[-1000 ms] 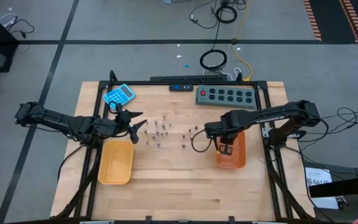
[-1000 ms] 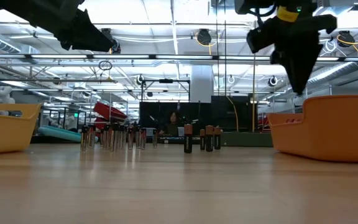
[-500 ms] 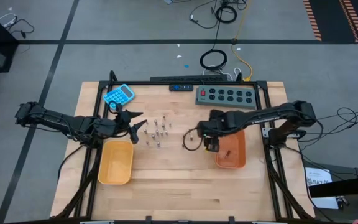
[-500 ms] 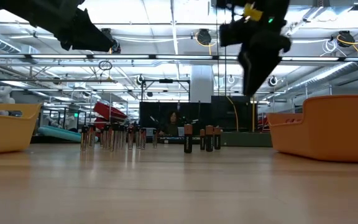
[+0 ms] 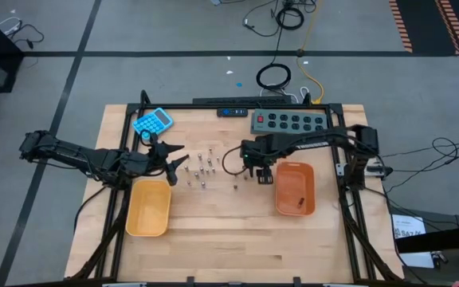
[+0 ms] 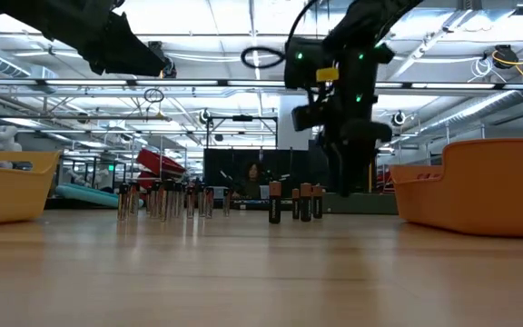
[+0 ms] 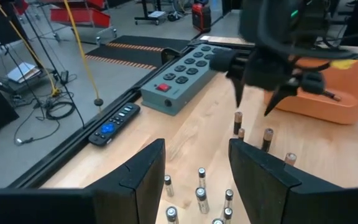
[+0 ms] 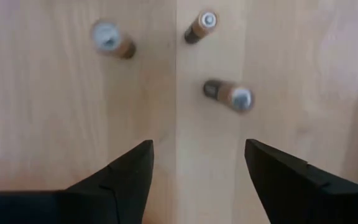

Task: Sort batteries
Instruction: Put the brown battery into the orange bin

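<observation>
Two trays nearest: yellow tray (image 5: 148, 207) at seven o'clock, orange tray (image 5: 295, 189) at four. Mid-table, upright batteries (image 5: 202, 171). Right gripper (image 5: 259, 169) spread above larger cells; left gripper (image 5: 175, 161) spread at nine o'clock.

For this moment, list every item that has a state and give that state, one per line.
Left gripper: open, empty, raised beside the slim batteries.
Right gripper: open, empty, above the copper-topped batteries.
Slim silvery batteries: upright, clustered on the table.
Larger copper-topped batteries: upright, four showing.
Right orange tray: holds one lying battery.
Left yellow tray: looks empty.
</observation>
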{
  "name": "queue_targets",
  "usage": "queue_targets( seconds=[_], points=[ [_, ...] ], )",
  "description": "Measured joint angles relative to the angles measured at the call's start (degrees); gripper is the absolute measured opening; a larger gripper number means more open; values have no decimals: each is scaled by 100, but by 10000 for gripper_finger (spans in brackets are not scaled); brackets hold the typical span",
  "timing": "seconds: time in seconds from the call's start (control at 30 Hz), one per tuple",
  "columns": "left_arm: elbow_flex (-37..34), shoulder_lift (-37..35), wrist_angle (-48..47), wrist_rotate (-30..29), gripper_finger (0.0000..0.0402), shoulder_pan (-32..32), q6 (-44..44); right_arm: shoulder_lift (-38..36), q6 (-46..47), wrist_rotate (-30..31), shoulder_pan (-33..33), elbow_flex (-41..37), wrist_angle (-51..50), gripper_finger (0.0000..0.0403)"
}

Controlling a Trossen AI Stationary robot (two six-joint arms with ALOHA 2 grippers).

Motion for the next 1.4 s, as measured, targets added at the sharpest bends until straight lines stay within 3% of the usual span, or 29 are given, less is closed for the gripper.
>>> queue_targets(
  seconds=[0.27,0.73,1.03,1.23,1.4],
  points=[
    [0,1,-97,1,189,0,8,287,-384,-300,-341,165,259,248],
    [2,2,-92,-3,189,2,117,695,-672,-328,-354,429,306,239],
    [2,2,-93,-8,189,2,117,736,-678,-326,-372,429,410,148],
    [2,1,-94,-18,189,2,142,812,-627,-303,-381,431,412,34],
    [2,1,-93,-45,189,2,111,411,-528,314,-307,425,4,29]
  ],
)
